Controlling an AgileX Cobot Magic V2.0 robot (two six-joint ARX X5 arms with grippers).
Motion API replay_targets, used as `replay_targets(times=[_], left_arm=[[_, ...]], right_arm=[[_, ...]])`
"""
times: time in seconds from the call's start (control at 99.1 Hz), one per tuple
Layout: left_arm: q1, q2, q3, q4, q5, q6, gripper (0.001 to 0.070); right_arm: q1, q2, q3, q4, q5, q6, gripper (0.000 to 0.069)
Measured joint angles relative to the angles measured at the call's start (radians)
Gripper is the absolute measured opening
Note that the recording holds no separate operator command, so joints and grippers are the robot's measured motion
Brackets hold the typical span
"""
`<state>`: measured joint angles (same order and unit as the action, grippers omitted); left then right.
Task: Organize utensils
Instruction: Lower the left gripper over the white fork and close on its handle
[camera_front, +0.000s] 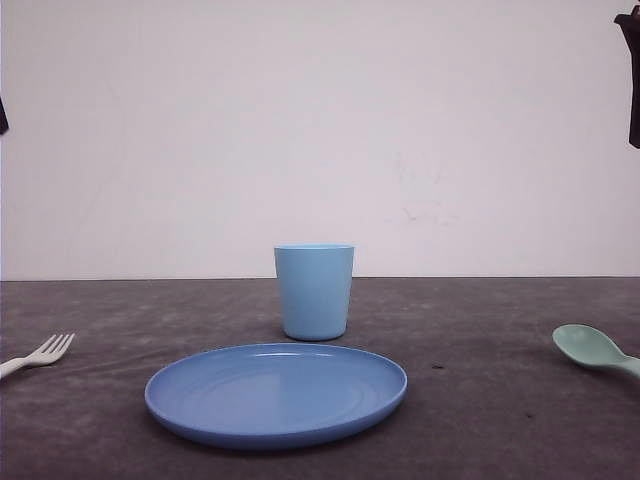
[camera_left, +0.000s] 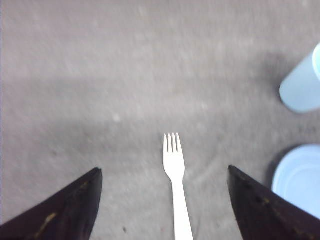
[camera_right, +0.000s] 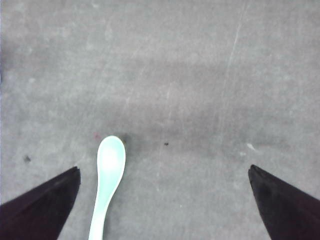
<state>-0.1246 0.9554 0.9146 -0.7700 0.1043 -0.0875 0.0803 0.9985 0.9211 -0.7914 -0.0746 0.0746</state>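
Observation:
A small white fork (camera_front: 40, 354) lies flat on the dark table at the far left, tines pointing toward the back. In the left wrist view the fork (camera_left: 176, 180) lies between the spread fingers of my left gripper (camera_left: 162, 172), which hangs open above it without touching. A pale mint-green spoon (camera_front: 592, 349) rests at the far right edge of the table. Above the spoon (camera_right: 107, 175) my right gripper (camera_right: 164, 170) stands open, and the spoon lies close to one finger, clear of both.
A round blue plate (camera_front: 276, 392) sits at the front centre with a light blue cup (camera_front: 314, 291) upright just behind it. The cup (camera_left: 302, 82) and plate rim (camera_left: 300, 177) sit off to one side of the fork. A white wall closes the back.

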Motion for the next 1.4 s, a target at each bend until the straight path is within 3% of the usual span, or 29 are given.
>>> replay_targets(times=[0.262, 0.626, 0.797, 0.969, 1.141, 1.403], left_arm=[[-0.082, 0.078, -0.098, 0.008, 0.000, -0.046, 0.0486], [-0.167, 0.257, -0.163, 0.169, -0.004, -0.085, 0.0479], [-0.188, 0.357, -0.163, 0.212, -0.073, -0.086, 0.0476], [-0.203, 0.429, -0.163, 0.226, -0.089, -0.086, 0.0476], [-0.220, 0.461, -0.163, 0.247, -0.141, -0.086, 0.0473], [-0.242, 0.461, -0.163, 0.251, -0.177, -0.086, 0.0281]], right_arm=[[0.000, 0.000, 0.000, -0.007, 0.000, 0.000, 0.0680], [0.000, 0.000, 0.000, -0.006, 0.000, 0.000, 0.0680], [0.000, 0.000, 0.000, -0.007, 0.000, 0.000, 0.0680], [0.000, 0.000, 0.000, -0.006, 0.000, 0.000, 0.0680], [0.000, 0.000, 0.000, -0.007, 0.000, 0.000, 0.0680], [0.000, 0.000, 0.000, -0.006, 0.000, 0.000, 0.0680]])
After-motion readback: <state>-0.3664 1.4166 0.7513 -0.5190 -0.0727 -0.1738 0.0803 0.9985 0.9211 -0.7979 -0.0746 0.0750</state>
